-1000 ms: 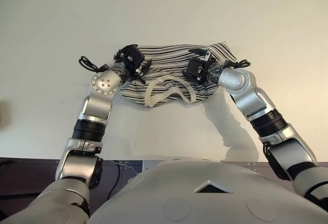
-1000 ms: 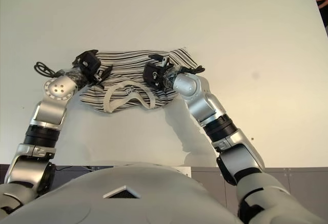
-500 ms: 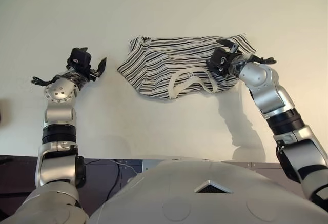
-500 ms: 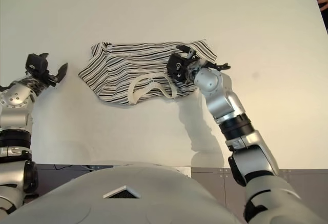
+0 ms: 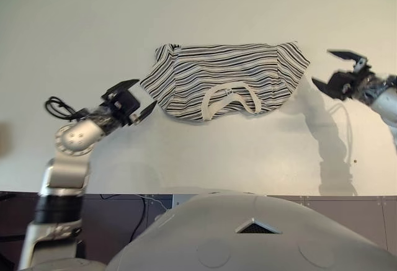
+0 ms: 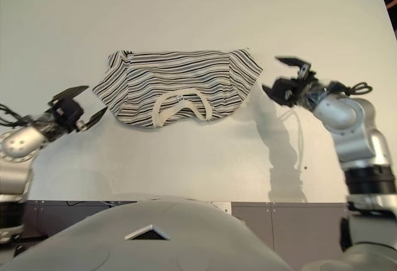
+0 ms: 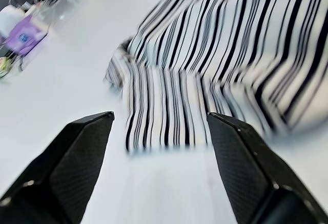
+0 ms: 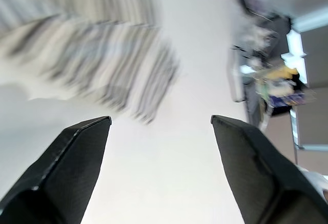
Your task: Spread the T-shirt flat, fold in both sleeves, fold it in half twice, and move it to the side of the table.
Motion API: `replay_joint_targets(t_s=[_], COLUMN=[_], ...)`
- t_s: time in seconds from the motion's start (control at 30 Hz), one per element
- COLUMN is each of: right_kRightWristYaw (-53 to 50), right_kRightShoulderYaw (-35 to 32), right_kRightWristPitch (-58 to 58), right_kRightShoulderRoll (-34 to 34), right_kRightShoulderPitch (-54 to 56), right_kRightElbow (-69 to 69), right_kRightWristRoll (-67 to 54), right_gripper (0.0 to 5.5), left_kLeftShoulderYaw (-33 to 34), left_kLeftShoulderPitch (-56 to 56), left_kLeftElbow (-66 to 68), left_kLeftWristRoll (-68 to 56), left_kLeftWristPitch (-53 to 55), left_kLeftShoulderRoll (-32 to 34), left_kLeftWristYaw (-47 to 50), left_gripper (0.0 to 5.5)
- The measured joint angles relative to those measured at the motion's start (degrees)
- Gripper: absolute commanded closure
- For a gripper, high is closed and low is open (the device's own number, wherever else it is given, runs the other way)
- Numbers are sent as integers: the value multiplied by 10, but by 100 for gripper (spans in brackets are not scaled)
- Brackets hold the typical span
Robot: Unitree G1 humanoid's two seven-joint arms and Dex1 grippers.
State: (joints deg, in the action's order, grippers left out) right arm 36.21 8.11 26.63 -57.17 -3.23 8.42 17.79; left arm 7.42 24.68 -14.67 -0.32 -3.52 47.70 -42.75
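Though blurred, T-shirt (image 7: 230, 55) near left gripper (image 7: 161, 116)

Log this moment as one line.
shirt lying on table | left gripper open, beside shirt | right gripper open, beside shirt

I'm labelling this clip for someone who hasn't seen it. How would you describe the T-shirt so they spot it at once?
On the white table, look midway between the open left gripper and open right gripper. The T-shirt lies there rumpled: the only striped thing, black and white, with a cream neckband looping at its near edge.
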Motion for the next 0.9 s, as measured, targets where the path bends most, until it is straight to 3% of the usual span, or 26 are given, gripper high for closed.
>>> replay_joint_targets(t_s=[0.07, 0.17, 0.3, 0.47, 0.77, 0.8, 0.9], right_kRightWristYaw=[6, -4, -49, -92, -184, -189, -193], right_kRightShoulderYaw=[1, 25, 49, 51, 80, 84, 92], right_kRightWristPitch=[31, 29, 25, 48, 42, 41, 36], right_kRightShoulderRoll=[-14, 17, 64, 69, 113, 116, 121], right_kRightShoulderPitch=[-22, -8, 18, 3, 43, 51, 73], right_kRightElbow=[-7, -26, -25, -28, 16, 22, 44], right_kRightWristRoll=[-6, 11, 58, 87, 171, 178, 182], right_gripper=[190, 190, 190, 190, 190, 184, 240], left_kLeftShoulderYaw=[17, -22, -99, -144, -178, -184, -194], left_kLeftShoulderPitch=[40, 44, -33, -50, -81, -89, -107], left_kLeftElbow=[-19, -18, 24, 76, 118, 125, 144], left_kLeftWristRoll=[-9, 41, 202, 290, 325, 337, 355], left_kLeftWristPitch=[-8, -24, -103, -167, -199, -201, -200], left_kLeftShoulderRoll=[26, 34, -22, -73, -81, -80, -81], left_kLeftWristYaw=[-38, -48, 92, 227, 272, 282, 303], left_gripper=[211, 211, 211, 211, 211, 230, 272])
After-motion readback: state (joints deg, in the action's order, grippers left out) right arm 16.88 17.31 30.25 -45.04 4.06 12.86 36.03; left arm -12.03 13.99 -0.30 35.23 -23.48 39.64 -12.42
